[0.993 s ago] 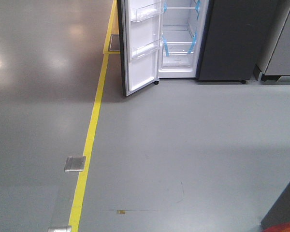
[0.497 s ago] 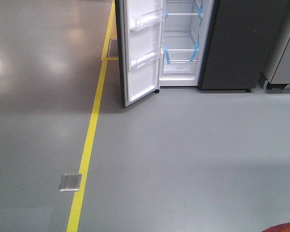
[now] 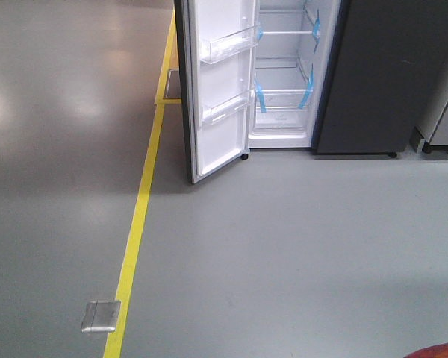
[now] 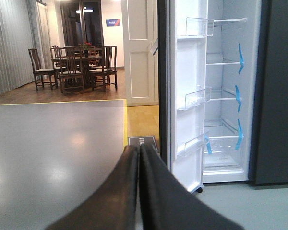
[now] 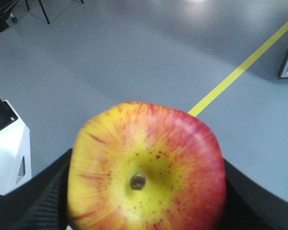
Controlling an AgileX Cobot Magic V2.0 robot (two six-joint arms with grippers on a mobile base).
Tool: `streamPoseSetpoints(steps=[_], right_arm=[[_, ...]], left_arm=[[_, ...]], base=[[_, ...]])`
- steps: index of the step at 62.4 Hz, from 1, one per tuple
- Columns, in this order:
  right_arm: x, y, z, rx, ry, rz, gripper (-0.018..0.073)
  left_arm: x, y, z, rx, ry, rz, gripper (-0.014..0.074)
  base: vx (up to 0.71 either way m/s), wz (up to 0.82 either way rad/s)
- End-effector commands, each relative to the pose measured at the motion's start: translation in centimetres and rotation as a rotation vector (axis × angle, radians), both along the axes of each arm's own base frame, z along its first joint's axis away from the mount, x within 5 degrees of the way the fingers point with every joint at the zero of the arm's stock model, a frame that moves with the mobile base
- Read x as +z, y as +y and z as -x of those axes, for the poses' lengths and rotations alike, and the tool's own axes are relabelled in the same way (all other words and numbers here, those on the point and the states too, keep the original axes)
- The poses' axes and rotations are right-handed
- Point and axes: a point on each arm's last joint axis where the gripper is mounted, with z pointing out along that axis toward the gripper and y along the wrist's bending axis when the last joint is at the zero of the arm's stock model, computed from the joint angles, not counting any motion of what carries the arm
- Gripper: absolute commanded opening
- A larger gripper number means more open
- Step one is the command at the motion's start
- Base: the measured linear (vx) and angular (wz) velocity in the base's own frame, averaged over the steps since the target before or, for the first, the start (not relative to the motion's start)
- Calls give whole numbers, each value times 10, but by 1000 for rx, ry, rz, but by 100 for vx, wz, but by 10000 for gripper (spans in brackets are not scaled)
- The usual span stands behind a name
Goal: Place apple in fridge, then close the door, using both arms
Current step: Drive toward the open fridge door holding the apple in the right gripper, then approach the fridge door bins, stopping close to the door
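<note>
Grey, glossy floor [image 3: 284, 246] fills most of the front view, bare from the lower edge up to the fridge [image 3: 287, 127] at top centre. Its white inside and blue-taped glass shelves [image 3: 284, 91] are exposed. Its door [image 3: 220, 142] hangs wide open at the left of the opening, with its clear bins [image 3: 228, 45] facing right.

By my reading the task is in its early part. The apple is in hand and the fridge is open to receive it, but the fruit is not yet on a shelf and the door is not yet closed.

The apple [image 5: 146, 172] fills the middle of the right wrist view, where the right gripper [image 5: 146, 191] has dark fingers [image 5: 38, 203] pinching it from both sides. A red sliver of it shows at the lower right corner of the front view. The left gripper [image 4: 138, 158], low centre in the left wrist view, has its jaws pressed together on nothing.

Open floor lies well clear between the robot and the fridge. A yellow line [image 3: 138, 224] runs up the left of the frame, with a small metal plate [image 3: 101, 315] at its left edge.

The tight spot is the opening itself, bounded by the door's free edge on the left and a dark grey panel [image 3: 388, 74] on the right. The shelf lips and bins jut into that space. Closing will likely need the left arm to get round to the door's outer face, at the left of the frame.
</note>
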Motion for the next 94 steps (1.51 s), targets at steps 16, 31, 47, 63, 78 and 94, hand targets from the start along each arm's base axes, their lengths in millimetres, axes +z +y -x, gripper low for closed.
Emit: streamPoseSetpoints(steps=[16, 31, 47, 63, 78, 94], right_arm=[[14, 2, -3, -13, -60, -68, 395], [14, 2, -3, -13, -60, -68, 395], [14, 2, -3, -13, -60, -68, 395], [14, 2, -3, -13, -60, -68, 395], [14, 2, -3, -13, -60, -68, 395], [14, 2, -3, -13, -60, -68, 395]], left_arm=[[0, 1, 1, 5, -67, 7, -6], [0, 1, 1, 5, -67, 7, -6], [0, 1, 1, 5, -67, 7, -6], [0, 1, 1, 5, -67, 7, -6], [0, 1, 1, 5, -67, 7, -6], [0, 1, 1, 5, -67, 7, -6]], base=[[26, -2], [24, 0], [23, 0], [22, 1], [19, 3], [17, 1]])
